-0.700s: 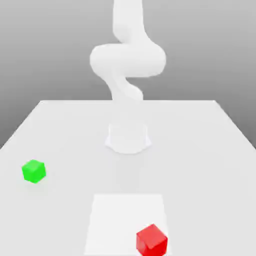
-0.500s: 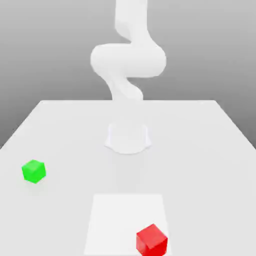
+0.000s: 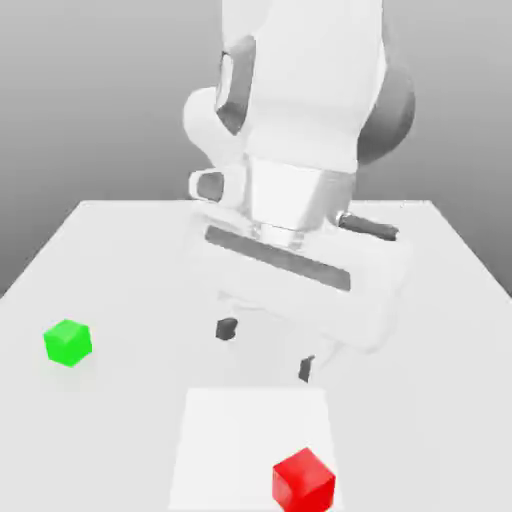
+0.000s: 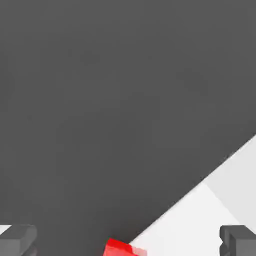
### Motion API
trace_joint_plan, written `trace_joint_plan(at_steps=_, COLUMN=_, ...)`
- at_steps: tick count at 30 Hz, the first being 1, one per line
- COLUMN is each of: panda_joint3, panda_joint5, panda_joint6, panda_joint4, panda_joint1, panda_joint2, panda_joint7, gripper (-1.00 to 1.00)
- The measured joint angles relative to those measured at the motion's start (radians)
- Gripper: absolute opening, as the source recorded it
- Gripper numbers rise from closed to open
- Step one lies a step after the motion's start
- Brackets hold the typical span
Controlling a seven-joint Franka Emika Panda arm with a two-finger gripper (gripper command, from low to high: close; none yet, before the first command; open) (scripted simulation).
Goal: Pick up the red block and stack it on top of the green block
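Note:
The red block is a small red cube on a lighter square patch near the table's front edge, right of centre in the exterior view. Far over on the exterior view's left, the green block rests on the table by itself. My gripper hangs above the table, behind the red block and well clear of it. Its two dark fingertips stand wide apart with nothing between them, so it is open. In the hand view the gripper looks down on one corner of the red block.
The white table carries a lighter square patch under the red block. The arm's bulky white hand and wrist hide the middle of the table behind them. Beyond the table edge the hand view shows dark floor.
The arm has swung forward and down. Its hand, earlier out of the exterior view, now looms over the table's middle behind the red block. Neither block has moved.

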Motion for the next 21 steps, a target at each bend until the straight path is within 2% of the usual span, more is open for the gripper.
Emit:
trace_joint_plan(at_steps=6, panda_joint3=0.007, panda_joint5=0.08, panda_joint6=0.085, panda_joint4=-0.03, panda_joint1=0.024, panda_joint2=0.176, panda_joint7=0.152, gripper=0.0)
trace_joint_plan(at_steps=11, panda_joint3=-0.064, panda_joint5=0.015, panda_joint6=0.213, panda_joint4=-0.009, panda_joint1=0.083, panda_joint2=0.344, panda_joint7=0.234, gripper=0.0)
trace_joint_plan(at_steps=12, panda_joint3=-0.079, panda_joint5=0.001, panda_joint6=0.232, panda_joint4=-0.005, panda_joint1=0.095, panda_joint2=0.368, panda_joint7=0.245, gripper=-1.0)
trace_joint_plan(at_steps=18, panda_joint3=-0.085, panda_joint5=-0.007, panda_joint6=0.243, panda_joint4=-0.002, panda_joint1=0.1, panda_joint2=0.38, panda_joint7=0.25, gripper=-1.0)
trace_joint_plan(at_steps=21, panda_joint3=-0.05, panda_joint5=0.037, panda_joint6=0.193, panda_joint4=-0.014, panda_joint1=0.074, panda_joint2=0.314, panda_joint7=0.219, gripper=-1.0)
